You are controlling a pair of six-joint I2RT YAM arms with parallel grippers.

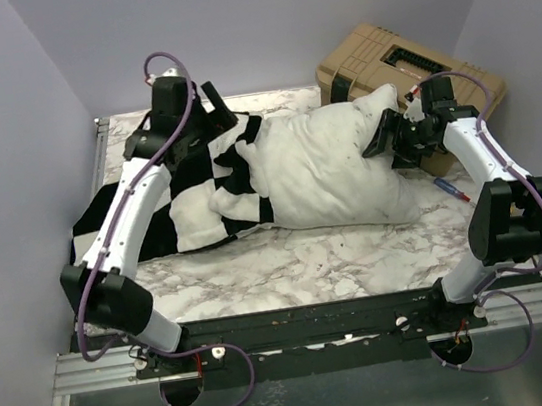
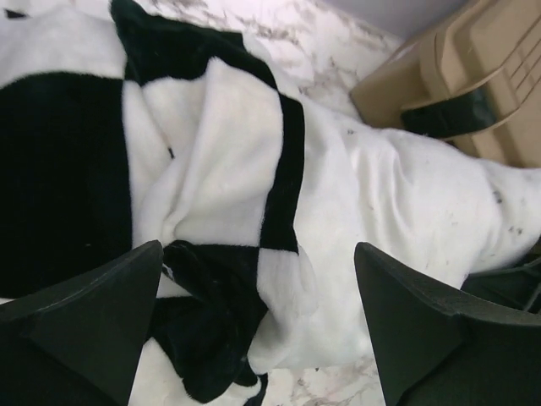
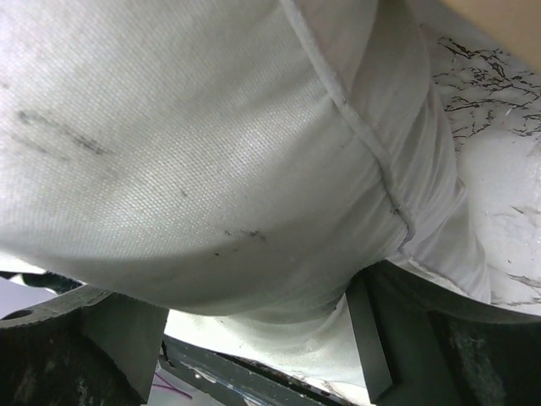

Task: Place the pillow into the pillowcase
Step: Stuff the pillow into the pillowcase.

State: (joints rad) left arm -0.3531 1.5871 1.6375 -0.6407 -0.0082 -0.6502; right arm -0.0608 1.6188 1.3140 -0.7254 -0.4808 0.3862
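"Where the overhead camera looked down, what lay on the table (image 1: 289, 261)?"

"The pillow (image 1: 332, 169) lay across the middle, with the rumpled edge of the pillowcase (image 1: 201, 208) overlapping its left end. The case sprawled flat to the left, and most of the pillow was bare."

"And the left wrist camera?"

"The left gripper (image 2: 258, 247) hung above the bunched mouth of the case, fingers spread wide and holding nothing."

"The right wrist camera?"

"The right gripper (image 3: 245, 296) straddled the pillow's right end, fingers wide apart with stuffing bulging between them. Whether they pressed it, I couldn't tell."

"So how would you have done the step well?"

"I'd have had the left take only the upper layer of the case mouth and lift it. Then the right could push the pillow leftward, low along the table, so the hem didn't fold under."
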